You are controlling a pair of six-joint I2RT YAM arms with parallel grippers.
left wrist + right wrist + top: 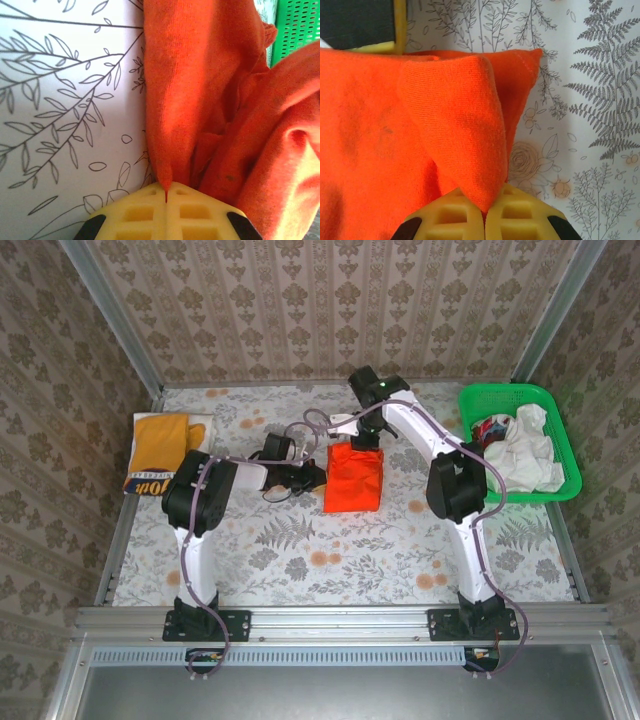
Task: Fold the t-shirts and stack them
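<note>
The green basket [505, 391] holds a crumpled heap of white t-shirts [528, 448] (a scrap of red shows at the heap's left side). Left of the basket, on the table [400, 550], lies the folded orange t-shirt [354, 482]. The left gripper [166, 192] and right gripper [485, 212] are each clenched on its cloth. Far left of the basket rests the yellow t-shirt [160, 445].
</note>
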